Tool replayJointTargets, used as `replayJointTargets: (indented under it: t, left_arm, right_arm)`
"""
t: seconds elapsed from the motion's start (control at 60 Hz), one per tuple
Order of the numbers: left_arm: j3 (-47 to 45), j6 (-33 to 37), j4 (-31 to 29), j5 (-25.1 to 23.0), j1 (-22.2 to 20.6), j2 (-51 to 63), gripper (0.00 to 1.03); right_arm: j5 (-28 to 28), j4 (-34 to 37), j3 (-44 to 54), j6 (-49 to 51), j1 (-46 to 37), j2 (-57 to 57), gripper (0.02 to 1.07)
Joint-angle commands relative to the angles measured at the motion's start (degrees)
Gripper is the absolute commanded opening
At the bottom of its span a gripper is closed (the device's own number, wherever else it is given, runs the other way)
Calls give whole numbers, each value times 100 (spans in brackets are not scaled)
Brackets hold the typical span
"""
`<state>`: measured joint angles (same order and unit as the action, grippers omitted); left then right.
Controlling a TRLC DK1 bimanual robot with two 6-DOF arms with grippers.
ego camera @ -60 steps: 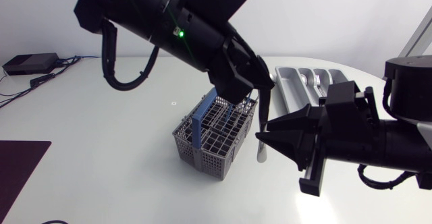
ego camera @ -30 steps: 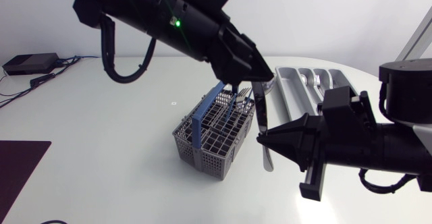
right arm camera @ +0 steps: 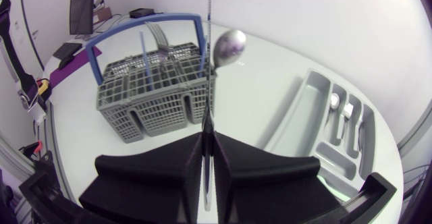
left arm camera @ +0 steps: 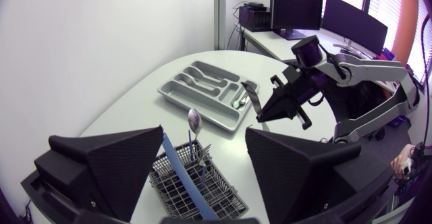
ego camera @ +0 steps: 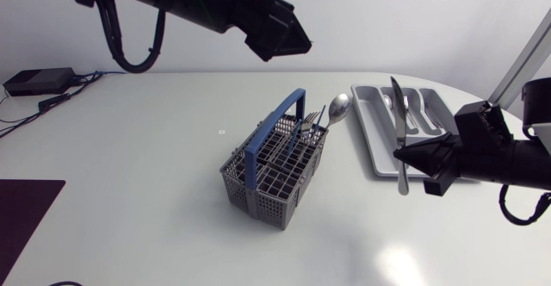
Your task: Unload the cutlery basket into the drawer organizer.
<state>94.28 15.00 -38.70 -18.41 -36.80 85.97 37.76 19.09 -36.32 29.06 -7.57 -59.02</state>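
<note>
Near the organizer (ego camera: 368, 124), our right gripper (ego camera: 406, 154) clamps a knife (ego camera: 397, 114); well apart from the organizer, our left gripper (left arm camera: 202, 143) stands wide open, empty.

- cutlery basket (ego camera: 274, 172): matt grey plastic lattice; handle (ego camera: 256, 148) of blue plastic
- drawer organizer (ego camera: 368, 141): smooth grey plastic, slight sheen
- knife (ego camera: 399, 131), spoon (ego camera: 339, 108): polished, mirror-bright metal
- left hand (ego camera: 297, 43), right hand (ego camera: 403, 155): matt black
- counter (ego camera: 129, 157): smooth white, softly glossy

Between my matte black right fingers (right arm camera: 155, 177) gleams a silver knife (ego camera: 398, 118), ahead of them a grey grid-patterned basket (ego camera: 275, 170) with blue handle (ego camera: 275, 121), a plain silver-grey organizer (ego camera: 366, 122), and the white table (ego camera: 129, 148).
</note>
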Motion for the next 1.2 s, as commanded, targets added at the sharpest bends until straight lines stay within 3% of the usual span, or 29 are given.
replayJointTargets:
  t: [0.0,0.4,1.183]
  left_arm:
    - [-226,55,3,84,-38,-125,98]
    - [-560,372,-15,585,-355,-344,98]
    - [-1465,609,354,664,-399,-977,98]
  right_arm:
    - [162,-90,-385,425,-491,-470,8]
    - [276,-222,-2363,583,-1967,-2931,8]
    - [-533,121,-5201,30,-2328,-5594,8]
